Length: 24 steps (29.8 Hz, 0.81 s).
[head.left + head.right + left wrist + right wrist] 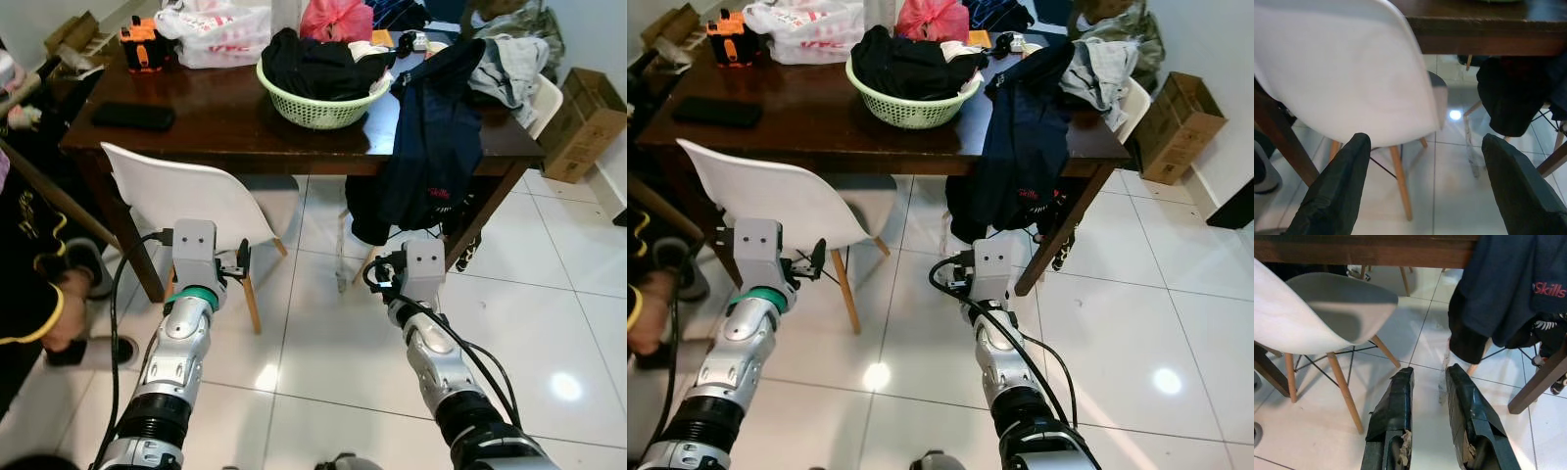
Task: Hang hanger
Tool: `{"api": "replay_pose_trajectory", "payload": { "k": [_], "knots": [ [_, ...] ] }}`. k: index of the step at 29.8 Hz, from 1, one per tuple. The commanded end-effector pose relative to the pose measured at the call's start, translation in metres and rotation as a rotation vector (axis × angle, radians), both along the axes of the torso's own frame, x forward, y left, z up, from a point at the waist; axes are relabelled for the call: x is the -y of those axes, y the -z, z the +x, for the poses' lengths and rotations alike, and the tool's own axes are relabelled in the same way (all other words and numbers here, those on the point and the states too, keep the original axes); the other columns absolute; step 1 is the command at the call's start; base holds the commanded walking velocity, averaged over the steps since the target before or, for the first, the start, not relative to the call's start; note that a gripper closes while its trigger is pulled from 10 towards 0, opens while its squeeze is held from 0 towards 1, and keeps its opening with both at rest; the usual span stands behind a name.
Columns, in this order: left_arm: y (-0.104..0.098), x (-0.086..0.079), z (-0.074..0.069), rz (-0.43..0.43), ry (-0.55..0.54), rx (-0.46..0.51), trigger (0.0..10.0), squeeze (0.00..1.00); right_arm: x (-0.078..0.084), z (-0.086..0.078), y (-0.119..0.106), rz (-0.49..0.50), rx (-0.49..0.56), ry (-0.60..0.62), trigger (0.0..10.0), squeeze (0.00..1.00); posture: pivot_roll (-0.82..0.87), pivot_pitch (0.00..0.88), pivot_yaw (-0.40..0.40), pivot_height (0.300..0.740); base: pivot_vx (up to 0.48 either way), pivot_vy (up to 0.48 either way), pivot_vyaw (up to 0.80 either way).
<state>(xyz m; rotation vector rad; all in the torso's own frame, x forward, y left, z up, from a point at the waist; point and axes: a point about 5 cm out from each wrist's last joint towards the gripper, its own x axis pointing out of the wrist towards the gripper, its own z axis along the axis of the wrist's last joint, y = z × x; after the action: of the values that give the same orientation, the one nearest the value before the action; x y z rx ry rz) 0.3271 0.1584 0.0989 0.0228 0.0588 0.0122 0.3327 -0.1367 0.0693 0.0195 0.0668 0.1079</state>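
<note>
A dark navy garment point(431, 147) with a red print hangs over the right front corner of the brown table point(225, 122), its hem well above the white tiled floor. My left gripper point(1425, 147) is wide open and holds nothing; it is low in front of a white chair point(186, 201) tucked under the table's left side. My right gripper point(1429, 374) is low over the floor, just short of the garment's point(1498, 289) hem. Its fingers point(1398, 396) are a narrow gap apart with nothing between them.
On the table stand a green basket point(318, 103) of dark clothes, plastic bags, an orange tool point(144, 44) and a flat black object point(132, 116). A second white chair point(544, 98) with clothes and a cardboard box point(578, 122) are at the right. A person point(29, 284) crouches at the left.
</note>
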Motion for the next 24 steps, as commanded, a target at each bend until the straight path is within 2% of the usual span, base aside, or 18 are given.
{"api": "replay_pose_trajectory", "payload": {
  "k": [1, 6, 9, 13, 20, 24],
  "knots": [
    [0.0043, 0.0071, -0.0022, 0.005, 0.018, -0.022, 10.0, 0.0, 0.0094, -0.0038, 0.0067, -0.008, -0.029, 0.024, 10.0, 0.0, 0.0, 0.026, -0.001, 0.74, 0.0, -0.48, 0.0],
    [0.0042, 0.007, -0.0021, 0.005, 0.018, -0.022, 10.0, 0.0, 0.0097, -0.0036, 0.0068, -0.009, -0.03, 0.025, 10.0, 0.0, 0.0, 0.027, -0.001, 0.74, 0.0, -0.48, 0.0],
    [0.0031, 0.0067, -0.0019, -0.03, 0.016, -0.021, 10.0, 0.0, 0.0098, -0.0032, 0.0064, -0.008, -0.03, 0.026, 10.0, 0.0, 0.0, 0.026, -0.002, 0.74, 0.0, 0.0, 0.0],
    [0.0023, 0.0062, -0.0013, -0.054, 0.018, -0.024, 10.0, 0.0, 0.0092, -0.0027, 0.0059, -0.007, -0.029, 0.025, 10.0, 0.0, 0.0, 0.025, -0.003, 0.74, 0.0, 0.444, 0.0],
    [0.0002, 0.0066, -0.0014, -0.049, 0.022, -0.009, 10.0, 0.0, 0.0094, -0.0019, 0.0054, -0.007, -0.029, 0.026, 10.0, 0.0, 0.0, 0.024, -0.004, 0.74, 0.0, 0.48, 0.0],
    [-0.0007, 0.0067, -0.0016, -0.028, 0.026, 0.004, 10.0, 0.0, 0.0101, -0.0016, 0.0052, -0.008, -0.03, 0.028, 10.0, 0.0, 0.0, 0.025, -0.005, 0.74, 0.0, 0.0, 0.0]
  ]
}}
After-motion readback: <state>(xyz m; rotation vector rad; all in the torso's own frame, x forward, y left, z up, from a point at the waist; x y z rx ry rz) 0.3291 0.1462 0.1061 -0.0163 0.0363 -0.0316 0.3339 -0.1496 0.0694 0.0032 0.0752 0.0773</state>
